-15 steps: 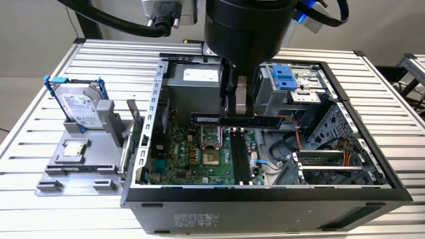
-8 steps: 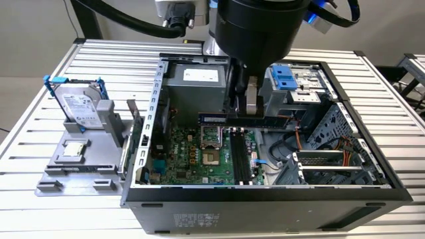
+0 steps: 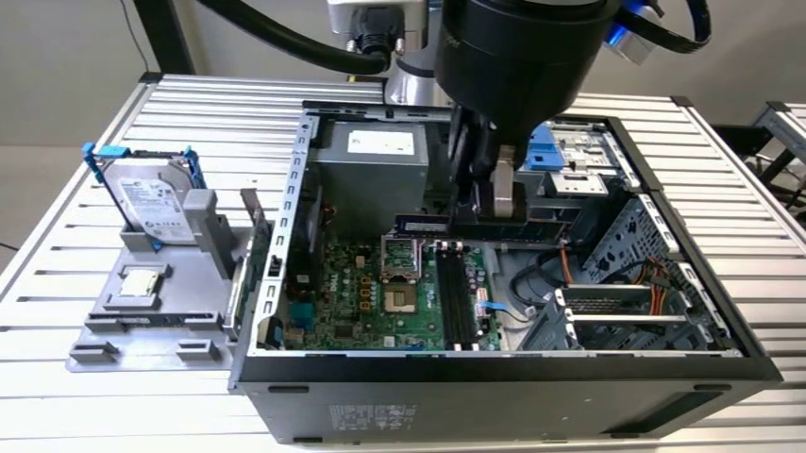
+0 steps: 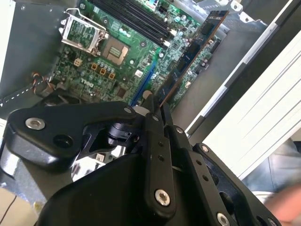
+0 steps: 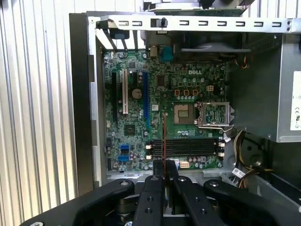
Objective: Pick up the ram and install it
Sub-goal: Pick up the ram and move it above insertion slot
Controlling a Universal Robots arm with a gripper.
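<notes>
A ribbed metal table (image 3: 756, 283) stands before a plain grey wall (image 3: 51, 57) and bears an open computer case (image 3: 504, 373), its green motherboard (image 3: 365, 302) facing up. White printed labels sit on the grey power supply (image 3: 381, 142) behind the gripper and on the hard drive (image 3: 158, 203), which stands in a grey holder (image 3: 126, 330) well off to the exterior view's left. The black gripper (image 3: 494, 215) hangs inside the case, fingers pinched closed on the ram (image 3: 422, 225). The ram is held on its long edge above the motherboard, crosswise to the black memory slots (image 3: 456, 297) beneath.
</notes>
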